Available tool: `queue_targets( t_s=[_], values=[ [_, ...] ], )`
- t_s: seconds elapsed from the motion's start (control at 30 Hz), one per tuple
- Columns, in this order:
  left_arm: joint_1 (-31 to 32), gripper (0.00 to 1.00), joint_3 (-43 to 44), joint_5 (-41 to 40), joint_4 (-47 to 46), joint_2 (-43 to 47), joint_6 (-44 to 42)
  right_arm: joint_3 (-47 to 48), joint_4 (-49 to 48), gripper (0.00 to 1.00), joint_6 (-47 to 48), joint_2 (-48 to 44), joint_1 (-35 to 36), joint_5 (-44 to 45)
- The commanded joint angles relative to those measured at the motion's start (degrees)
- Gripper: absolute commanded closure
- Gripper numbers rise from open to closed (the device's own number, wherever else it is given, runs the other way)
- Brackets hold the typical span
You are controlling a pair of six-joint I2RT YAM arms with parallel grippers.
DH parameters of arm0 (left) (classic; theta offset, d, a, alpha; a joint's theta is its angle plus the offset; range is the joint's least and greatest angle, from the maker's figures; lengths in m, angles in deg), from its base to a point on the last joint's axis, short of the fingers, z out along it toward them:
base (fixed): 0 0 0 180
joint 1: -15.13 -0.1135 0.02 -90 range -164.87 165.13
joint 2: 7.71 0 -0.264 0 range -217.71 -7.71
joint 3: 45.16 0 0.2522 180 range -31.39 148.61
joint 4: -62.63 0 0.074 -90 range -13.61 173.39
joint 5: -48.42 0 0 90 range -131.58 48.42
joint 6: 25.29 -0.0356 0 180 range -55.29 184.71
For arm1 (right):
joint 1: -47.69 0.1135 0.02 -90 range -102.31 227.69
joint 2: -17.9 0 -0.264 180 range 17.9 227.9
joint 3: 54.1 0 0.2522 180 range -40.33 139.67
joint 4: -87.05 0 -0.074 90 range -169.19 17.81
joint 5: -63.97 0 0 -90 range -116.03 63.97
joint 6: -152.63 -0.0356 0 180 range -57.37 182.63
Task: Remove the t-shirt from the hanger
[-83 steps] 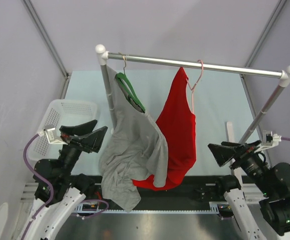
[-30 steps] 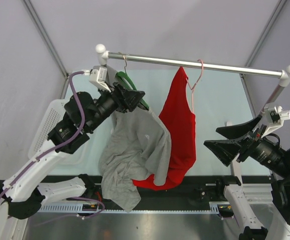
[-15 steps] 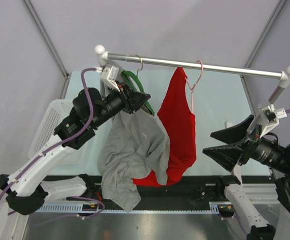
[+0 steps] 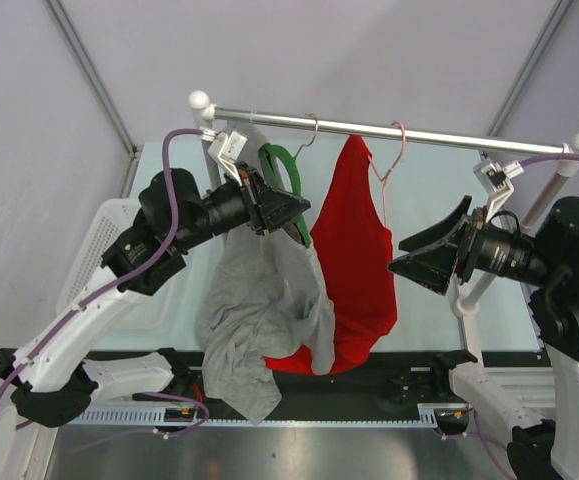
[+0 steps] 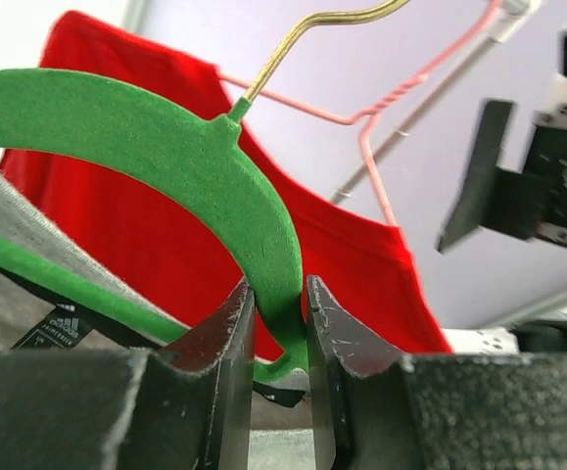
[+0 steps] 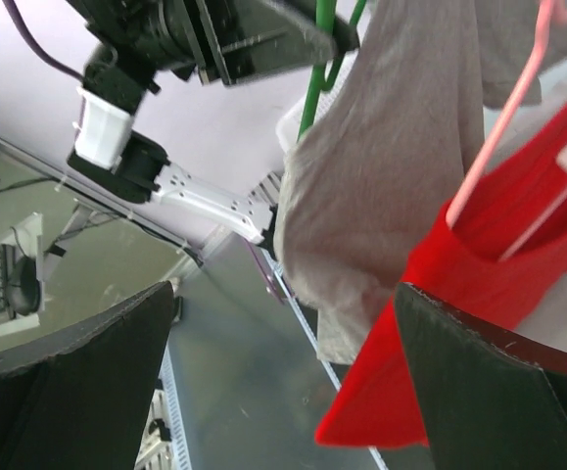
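Note:
A grey t-shirt [image 4: 259, 300] hangs crumpled from a green hanger [image 4: 282, 168] hooked on the metal rail [image 4: 439, 134]. My left gripper [image 4: 295, 208] is shut on the green hanger's arm [image 5: 165, 137], with both fingers pressed against it [image 5: 278, 294]. The grey cloth [image 5: 28, 245] sags below and left of the jaws. My right gripper [image 4: 397, 258] stands wide open and empty beside a red shirt [image 4: 354, 250] on a pink wire hanger [image 4: 384, 165]. In the right wrist view, the grey t-shirt [image 6: 391, 147] and red shirt [image 6: 479, 294] hang ahead of the open fingers [image 6: 283, 294].
A white plastic basket [image 4: 99, 240] sits on the table at the left, under the left arm. The rail's two slanted posts [image 4: 529, 215] stand at either end. Purple walls close in on both sides.
My left gripper has shut on the green hanger and slid it right along the rail. The right gripper has risen and moved left toward the red shirt.

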Motion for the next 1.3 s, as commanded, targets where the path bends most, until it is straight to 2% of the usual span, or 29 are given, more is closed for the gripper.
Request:
queue_targets(
  t_s=[0.0,0.2,0.5,0.6,0.67,0.73,0.77,0.8,0.83,0.87,0.9,0.97,1.1,1.27],
  values=[
    [0.3,1.00,4.4,6.6,-4.9,0.3,-0.1,0.4,-11.4,0.00,-6.5,0.6,0.5,-3.5],
    [0.3,1.00,5.8,11.4,-8.0,-0.8,1.5,-0.3,-20.4,0.06,-12.1,1.1,0.5,-4.8],
    [0.3,1.00,5.9,16.6,-11.1,-1.6,2.9,-0.8,-22.3,0.10,-13.1,2.7,1.3,-4.6],
    [0.3,1.00,3.5,17.8,-13.5,-0.5,4.0,-0.8,-23.0,0.13,-13.9,3.8,3.7,-1.7],
    [0.3,1.00,1.7,17.3,-14.0,0.2,3.9,-0.6,-22.8,0.14,-13.8,4.7,8.3,1.5],
    [0.4,1.00,0.4,15.4,-13.5,1.5,3.4,0.8,-21.1,0.14,-12.3,7.1,13.9,9.5],
    [0.4,1.00,0.1,14.7,-13.1,1.7,2.7,2.5,-16.5,0.13,-8.8,8.3,22.1,13.8],
    [0.4,1.00,-0.1,13.9,-12.5,2.0,2.5,4.2,-13.9,0.14,-6.7,10.1,27.1,26.3],
    [0.4,1.00,-0.1,12.8,-11.2,2.4,2.1,5.8,-9.5,0.14,-5.1,12.3,32.5,34.3],
    [0.4,0.99,-0.2,12.3,-10.6,2.7,1.4,9.4,-7.4,0.13,-2.5,13.5,44.3,42.9],
    [0.4,1.00,-0.4,11.9,-9.9,2.9,1.0,10.6,-6.3,0.12,-2.3,14.2,48.5,57.8],
    [0.4,1.00,-0.7,11.0,-8.2,3.8,-0.2,12.9,-5.8,0.11,-1.9,16.4,54.9,65.0],
    [0.4,1.00,-1.3,9.7,-5.7,4.9,-2.2,15.7,-6.1,0.14,-2.3,20.0,55.7,71.6],
    [0.4,1.00,-2.3,8.0,-4.3,5.9,-4.0,18.8,-5.8,0.15,-1.5,22.4,55.8,74.7]
  ],
)
